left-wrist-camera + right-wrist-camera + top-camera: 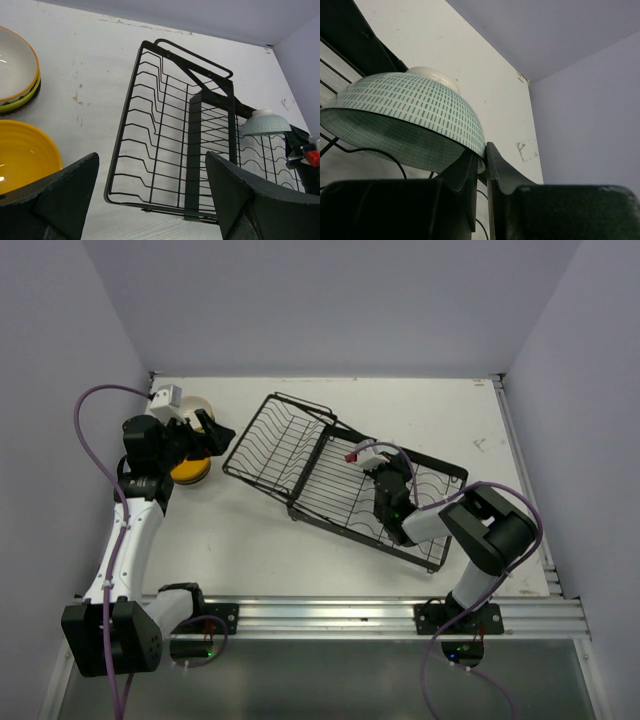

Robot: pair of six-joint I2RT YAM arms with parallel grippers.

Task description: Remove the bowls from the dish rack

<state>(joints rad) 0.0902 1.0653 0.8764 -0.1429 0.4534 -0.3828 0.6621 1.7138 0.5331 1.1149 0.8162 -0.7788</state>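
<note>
Just above the flat section of the dish rack [300, 455], the right gripper [481, 160] pinches the rim of an upturned pale teal bowl [405, 115], its 2 fingers pressed together on the thin edge. Left of the rack, the left gripper [208, 432] hangs with fingers spread wide and holding nothing. It is above an orange-yellow bowl [22, 155] that sits on the table just beside a stack of bowls [15, 70].

The step in hand looks like carrying the teal bowl out of the rack. Done well, that calls for a straight lift until the rim clears the wavy wires, then a level swing to bare table off the rack. A pinch at 1 point of the rim lets a bowl pivot, so a slow pace seems wise. No other bowl shows in the rack, so this may be the last.

The table [420, 410] is white and scuffed, with a small mark right of the rack. Plain pale lavender walls close it in on 3 sides.
</note>
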